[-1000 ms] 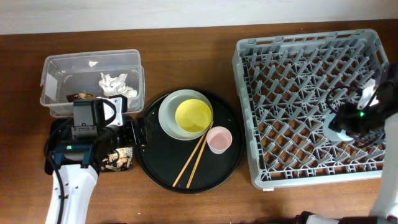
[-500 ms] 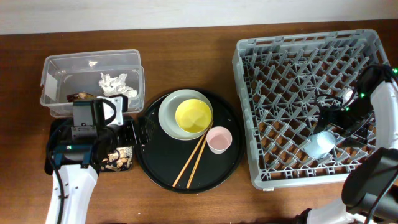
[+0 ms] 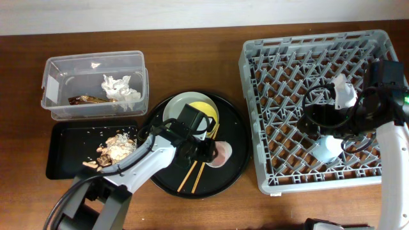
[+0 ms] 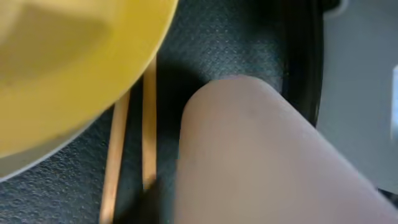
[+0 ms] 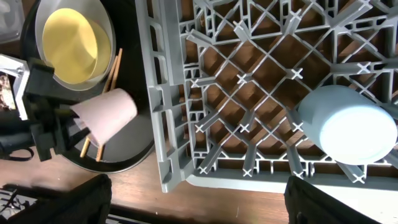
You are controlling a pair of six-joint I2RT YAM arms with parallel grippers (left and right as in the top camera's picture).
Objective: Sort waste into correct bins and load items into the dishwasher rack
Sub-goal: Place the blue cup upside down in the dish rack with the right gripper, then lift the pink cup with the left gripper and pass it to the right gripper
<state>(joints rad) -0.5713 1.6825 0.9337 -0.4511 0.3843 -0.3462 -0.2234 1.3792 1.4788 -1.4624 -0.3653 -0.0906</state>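
Small pink cup (image 5: pixel 107 114) tilted over round black tray (image 3: pixel 236 128), pinched at its rim by left tool (image 3: pixel 209 152), beside wooden chopsticks (image 4: pixel 132 143) and small yellow bowl (image 4: pixel 56 56). Small blue cup (image 3: pixel 326 148) lies in large light-grey lattice rack (image 3: pixel 249 115). Right tool (image 3: pixel 344 96) above rack, spread open.

Tabletop (image 3: pixel 192 51): tub (image 3: pixel 64 64) rear left, shallow tray (image 3: pixel 64 144) directly before it, round tray (image 3: pixel 233 137) centre, rack (image 3: pixel 249 96) right. Plate (image 3: pixel 176 108) on round tray, bowl (image 3: pixel 206 108) in plate, chopsticks (image 3: pixel 190 177) before them. One cup (image 3: pixel 326 148) inside rack.
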